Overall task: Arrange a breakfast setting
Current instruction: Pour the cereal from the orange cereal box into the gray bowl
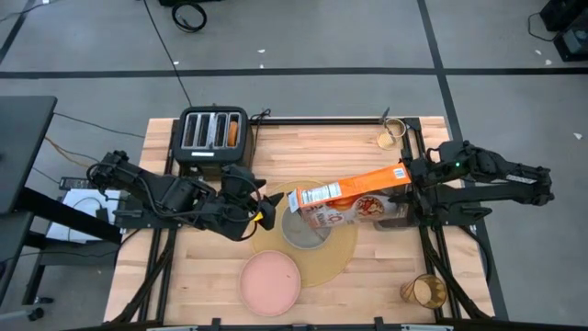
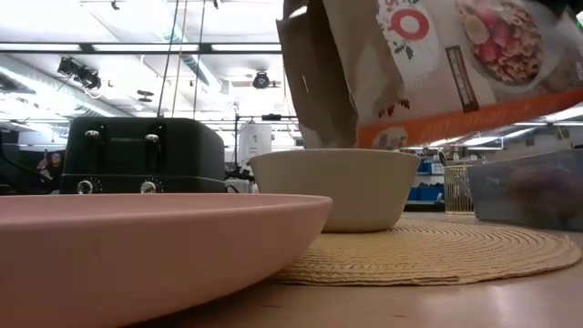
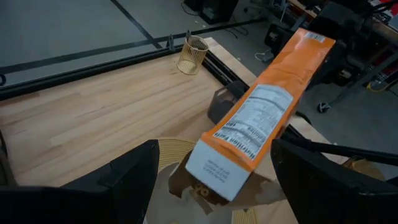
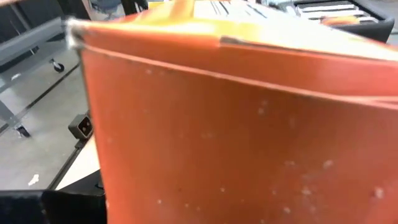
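My right gripper (image 1: 411, 176) is shut on an orange cereal box (image 1: 349, 191). The box is tilted over the cream bowl (image 1: 308, 230), which stands on the round tan placemat (image 1: 335, 253). In the low view the box's open end (image 2: 319, 100) hangs just above the bowl (image 2: 332, 187). My left gripper (image 1: 265, 208) is open and empty just left of the bowl, facing the box (image 3: 261, 118). The pink plate (image 1: 270, 280) lies at the near edge. The amber tumbler (image 1: 423, 291) stands near right. A toast round (image 1: 234, 131) sits in the toaster. The spoon and apple do not show. My right gripper holds the cereal box by its closed bottom end (image 1: 397, 175), coming about level from the table's right. The box (image 4: 249, 137) fills the right wrist view and hides one of the fingers. The box is lifted clear and slants down to the left, with its open end over the bowl.
The black four-slot toaster (image 1: 213, 131) stands at the far left. A small wire-like cup (image 1: 390, 134) is at the far right. A clear container (image 1: 390, 213) sits on the table under the box's raised end. Bare wood shows between the toaster and the mat.
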Robot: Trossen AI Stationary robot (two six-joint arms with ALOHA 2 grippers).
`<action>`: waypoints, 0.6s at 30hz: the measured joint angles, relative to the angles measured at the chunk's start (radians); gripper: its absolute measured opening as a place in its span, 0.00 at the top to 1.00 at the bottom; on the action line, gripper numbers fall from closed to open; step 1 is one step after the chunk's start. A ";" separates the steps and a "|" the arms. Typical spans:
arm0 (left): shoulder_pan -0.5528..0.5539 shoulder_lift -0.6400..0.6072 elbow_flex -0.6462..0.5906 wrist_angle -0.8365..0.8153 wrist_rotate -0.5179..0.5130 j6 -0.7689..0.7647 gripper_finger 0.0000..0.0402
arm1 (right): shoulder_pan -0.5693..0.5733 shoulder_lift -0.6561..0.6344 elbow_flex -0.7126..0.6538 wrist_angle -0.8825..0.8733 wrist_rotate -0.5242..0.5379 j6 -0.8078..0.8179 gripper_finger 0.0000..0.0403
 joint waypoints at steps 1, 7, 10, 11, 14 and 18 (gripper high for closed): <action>0.000 0.000 0.000 -0.001 0.000 0.000 0.22 | 0.000 0.006 0.004 -0.006 0.000 -0.003 0.24; -0.045 0.000 0.000 -0.048 0.016 -0.050 0.22 | 0.000 0.025 0.023 -0.005 0.002 -0.005 0.24; -0.086 0.000 0.000 -0.095 0.032 -0.149 0.22 | 0.000 0.027 0.028 -0.002 0.002 -0.005 0.24; -0.100 0.000 0.000 -0.112 0.043 -0.186 0.22 | 0.000 0.027 0.028 -0.005 0.002 -0.005 0.24; -0.139 0.026 -0.012 -0.104 0.058 -0.274 0.22 | 0.000 0.027 0.028 -0.009 0.003 -0.005 0.24; -0.177 0.088 -0.070 0.024 0.028 -0.293 0.22 | 0.000 0.024 0.028 -0.008 0.004 -0.005 0.24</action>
